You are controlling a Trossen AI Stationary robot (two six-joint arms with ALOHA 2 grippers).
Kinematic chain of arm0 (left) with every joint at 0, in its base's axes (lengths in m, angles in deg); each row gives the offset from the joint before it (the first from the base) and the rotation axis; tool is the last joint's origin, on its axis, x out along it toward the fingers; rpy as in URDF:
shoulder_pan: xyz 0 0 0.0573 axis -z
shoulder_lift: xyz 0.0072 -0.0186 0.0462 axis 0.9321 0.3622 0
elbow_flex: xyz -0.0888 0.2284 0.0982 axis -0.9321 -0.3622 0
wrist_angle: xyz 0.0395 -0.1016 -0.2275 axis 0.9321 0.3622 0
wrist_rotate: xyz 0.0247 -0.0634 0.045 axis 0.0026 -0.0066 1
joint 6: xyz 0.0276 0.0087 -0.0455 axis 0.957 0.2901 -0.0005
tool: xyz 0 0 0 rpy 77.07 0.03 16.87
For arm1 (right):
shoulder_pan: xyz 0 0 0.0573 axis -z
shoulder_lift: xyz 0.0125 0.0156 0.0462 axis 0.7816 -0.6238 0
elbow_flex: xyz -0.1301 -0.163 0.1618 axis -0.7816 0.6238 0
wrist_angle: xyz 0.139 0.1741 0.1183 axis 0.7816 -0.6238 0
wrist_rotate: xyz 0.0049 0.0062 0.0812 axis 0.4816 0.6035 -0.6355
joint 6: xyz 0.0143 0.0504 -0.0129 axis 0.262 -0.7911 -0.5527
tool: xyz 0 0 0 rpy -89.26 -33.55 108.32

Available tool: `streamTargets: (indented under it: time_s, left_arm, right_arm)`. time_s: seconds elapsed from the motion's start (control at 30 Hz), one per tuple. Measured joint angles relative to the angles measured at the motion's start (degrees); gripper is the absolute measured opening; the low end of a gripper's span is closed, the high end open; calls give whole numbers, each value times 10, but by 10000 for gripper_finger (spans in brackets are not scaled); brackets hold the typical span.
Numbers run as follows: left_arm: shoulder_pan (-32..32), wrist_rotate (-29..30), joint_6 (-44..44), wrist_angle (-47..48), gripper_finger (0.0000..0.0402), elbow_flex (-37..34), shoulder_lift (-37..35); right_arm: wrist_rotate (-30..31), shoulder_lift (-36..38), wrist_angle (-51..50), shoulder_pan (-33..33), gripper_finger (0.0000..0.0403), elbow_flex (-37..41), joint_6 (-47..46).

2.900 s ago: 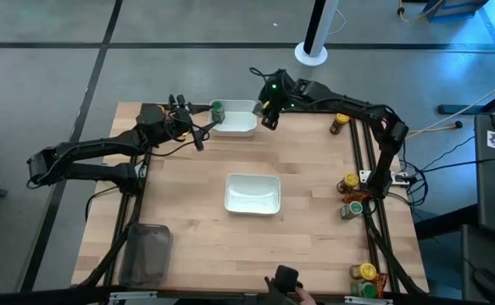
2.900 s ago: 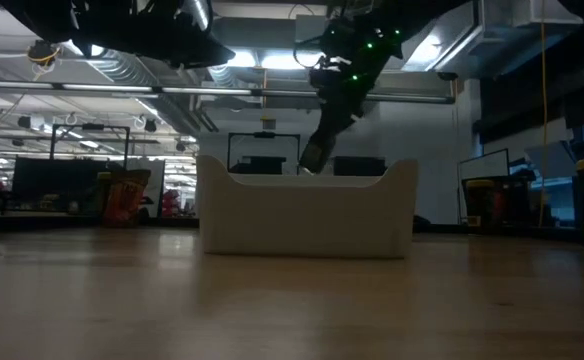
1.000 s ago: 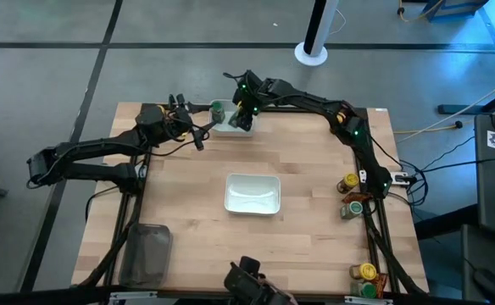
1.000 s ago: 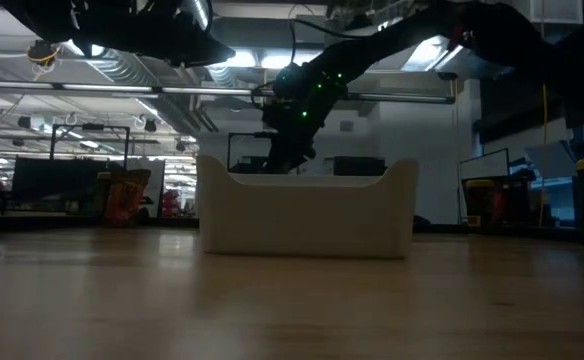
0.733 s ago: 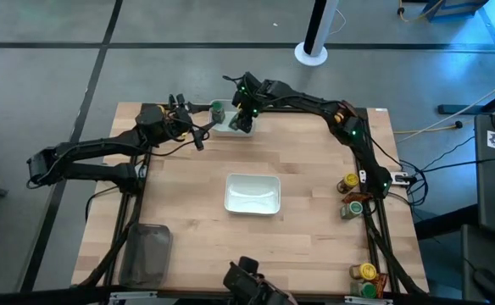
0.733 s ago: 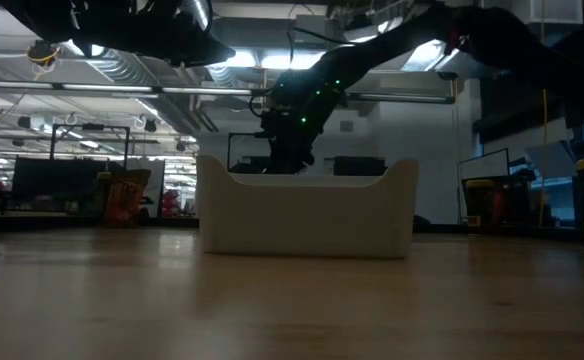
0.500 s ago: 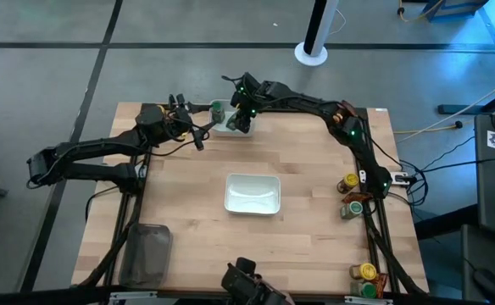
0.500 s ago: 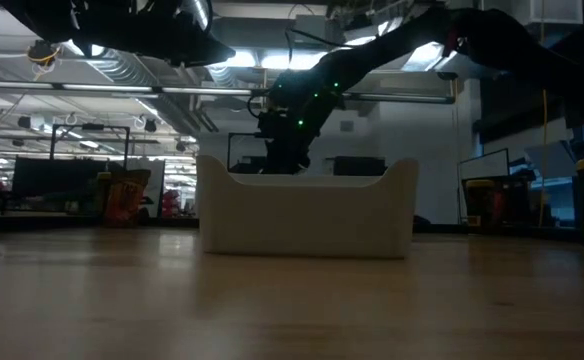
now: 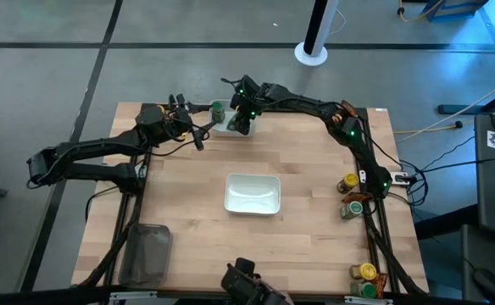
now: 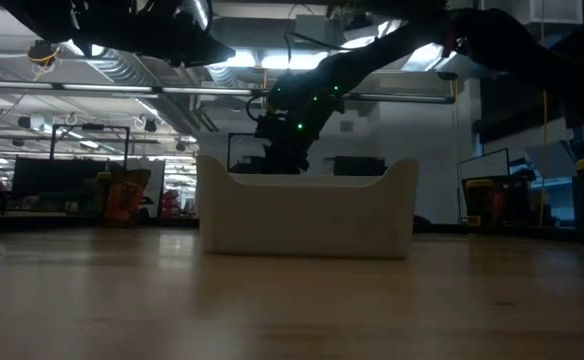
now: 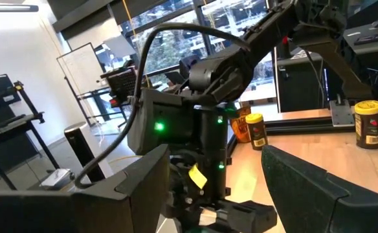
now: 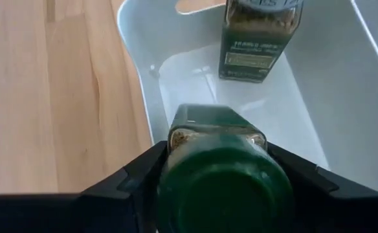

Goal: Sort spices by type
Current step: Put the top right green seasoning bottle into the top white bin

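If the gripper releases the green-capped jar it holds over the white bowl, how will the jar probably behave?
The green-capped jar looks rigid, so it should not deform. It is taller than wide, so it may tip against the jar already standing in the white bowl. Its flat-sided body would probably not roll far.

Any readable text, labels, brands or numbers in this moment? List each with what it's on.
None can be read.
Jar standing in the white bowl: label has print, too blurred to read.
Yellow-capped jars on the table edge: labels too small.
Jar in the right gripper: only its green cap shows.
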Motion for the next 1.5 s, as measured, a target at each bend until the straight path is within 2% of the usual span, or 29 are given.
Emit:
streamTargets:
  time_s: [0.57, 1.0, 1.3, 1.5]
  left_arm:
    - [0, 0, 0, 0, 235, 0, 0]
    - [0, 0, 0, 0, 235, 0, 0]
    - [0, 0, 2, -1, 235, 0, 0]
    - [0, 0, 4, 0, 235, 0, 0]
  right_arm:
    - [6, -5, 20, -1, 225, -1, 0]
    - [0, -9, 83, -1, 225, -1, 0]
    - [-10, -40, 129, -17, 225, 0, 4]
    - [13, -43, 136, -20, 225, -1, 2]
